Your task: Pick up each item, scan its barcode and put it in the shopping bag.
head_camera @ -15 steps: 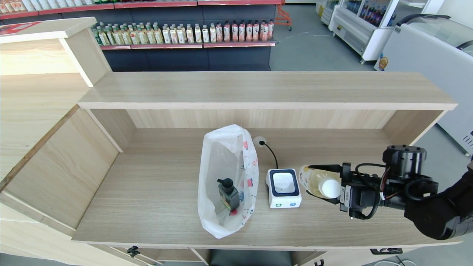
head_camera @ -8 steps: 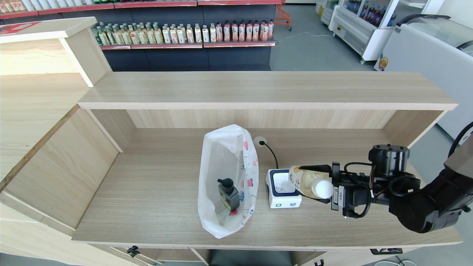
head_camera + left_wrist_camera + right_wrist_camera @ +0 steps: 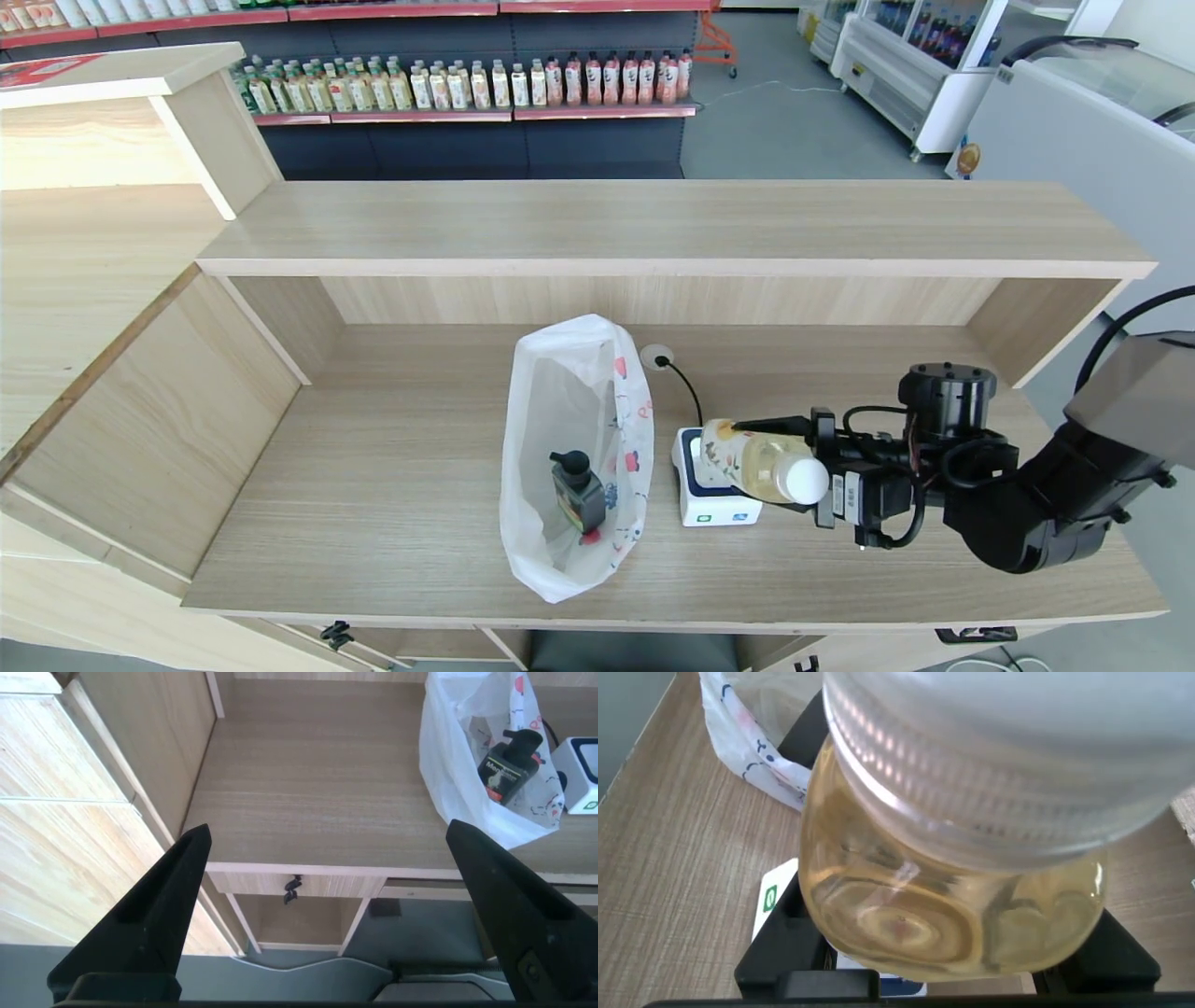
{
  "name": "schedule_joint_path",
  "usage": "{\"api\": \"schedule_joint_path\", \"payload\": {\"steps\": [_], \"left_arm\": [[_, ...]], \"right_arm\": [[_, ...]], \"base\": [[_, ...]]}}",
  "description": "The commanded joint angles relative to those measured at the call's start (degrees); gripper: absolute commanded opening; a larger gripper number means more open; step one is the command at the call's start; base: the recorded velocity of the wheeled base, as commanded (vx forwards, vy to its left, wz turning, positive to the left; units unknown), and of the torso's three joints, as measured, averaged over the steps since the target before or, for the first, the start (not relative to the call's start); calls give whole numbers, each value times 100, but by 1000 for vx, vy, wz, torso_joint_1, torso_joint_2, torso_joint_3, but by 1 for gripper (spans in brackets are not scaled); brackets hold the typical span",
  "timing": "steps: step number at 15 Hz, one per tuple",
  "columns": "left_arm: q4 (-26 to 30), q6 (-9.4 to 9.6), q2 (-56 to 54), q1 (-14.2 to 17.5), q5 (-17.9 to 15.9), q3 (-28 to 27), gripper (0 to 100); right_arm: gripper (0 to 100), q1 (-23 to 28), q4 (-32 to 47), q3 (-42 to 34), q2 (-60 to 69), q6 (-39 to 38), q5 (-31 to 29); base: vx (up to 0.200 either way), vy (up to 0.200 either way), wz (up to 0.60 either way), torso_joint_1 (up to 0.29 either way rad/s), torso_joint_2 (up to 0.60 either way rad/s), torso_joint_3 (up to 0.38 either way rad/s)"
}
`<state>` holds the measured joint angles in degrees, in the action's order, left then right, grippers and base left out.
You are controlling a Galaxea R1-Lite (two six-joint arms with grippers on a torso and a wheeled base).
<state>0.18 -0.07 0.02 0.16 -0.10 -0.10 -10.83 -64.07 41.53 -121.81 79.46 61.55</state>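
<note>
Right gripper (image 3: 789, 455) is clenched on a drink bottle (image 3: 742, 459), held sideways just above the scanner (image 3: 719, 511) around the middle of the counter. Shopping bag (image 3: 537, 420) sits just beside, w/ a pump bottle (image 3: 577, 490) inside. Left gripper (image 3: 327, 905) hangs released. Best approach, prob.: roll the barcode toward the scanner window, keep the bottle level, grip firm.
</note>
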Motion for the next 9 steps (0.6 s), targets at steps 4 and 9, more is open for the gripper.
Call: {"api": "schedule_joint_path", "payload": {"steps": [4,9], "left_arm": [[-1,-1,-2,2,1,1,100],[-1,-1,-2,2,1,1,100]], "right_arm": [[0,1,0,65,-133,61,243],[0,335,9,74,-168,70,340]], "base": [[0,0,0,0,0,0],[0,0,0,0,0,0]]}}
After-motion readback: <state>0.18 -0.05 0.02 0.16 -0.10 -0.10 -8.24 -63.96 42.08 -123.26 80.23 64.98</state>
